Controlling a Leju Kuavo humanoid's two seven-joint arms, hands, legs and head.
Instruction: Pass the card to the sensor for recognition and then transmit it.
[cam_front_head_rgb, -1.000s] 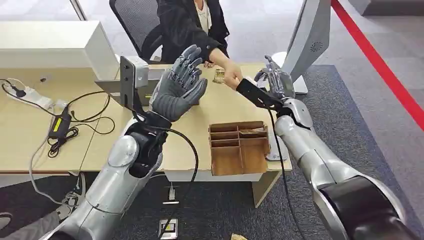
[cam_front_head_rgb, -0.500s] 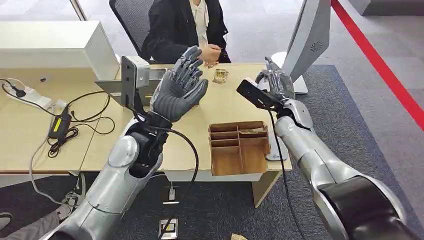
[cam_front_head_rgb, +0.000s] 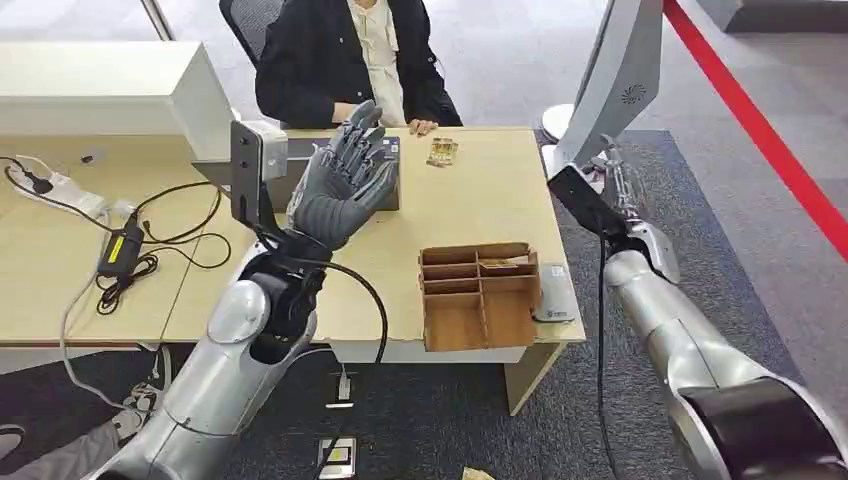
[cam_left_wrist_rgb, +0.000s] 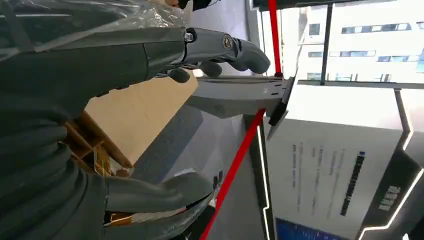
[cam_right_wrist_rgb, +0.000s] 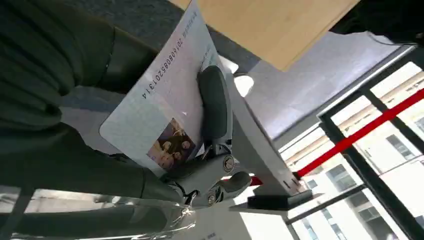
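My right hand (cam_front_head_rgb: 618, 182) is off the table's right edge, next to a grey upright panel (cam_front_head_rgb: 622, 75). It pinches a white card (cam_right_wrist_rgb: 165, 102) with a small photo and printed digits; the thumb (cam_right_wrist_rgb: 212, 102) presses on the card's face. My left hand (cam_front_head_rgb: 340, 185) is raised above the desk (cam_front_head_rgb: 470, 205) with fingers spread and nothing in it; the left wrist view shows its fingers (cam_left_wrist_rgb: 225, 47) apart. A grey boxy device on a black stand (cam_front_head_rgb: 256, 160) is just left of that hand.
A person in a black jacket (cam_front_head_rgb: 320, 60) sits across the desk, one hand at its far edge. A small packet (cam_front_head_rgb: 440, 152), a cardboard divider tray (cam_front_head_rgb: 478, 295) and a white pad (cam_front_head_rgb: 556, 293) lie on the desk. Cables and an adapter (cam_front_head_rgb: 120, 250) are left.
The person let go of the card into my right hand and drew the arm back. My right hand carried the card rightward, off the desk's edge. My left hand shifted slightly left.
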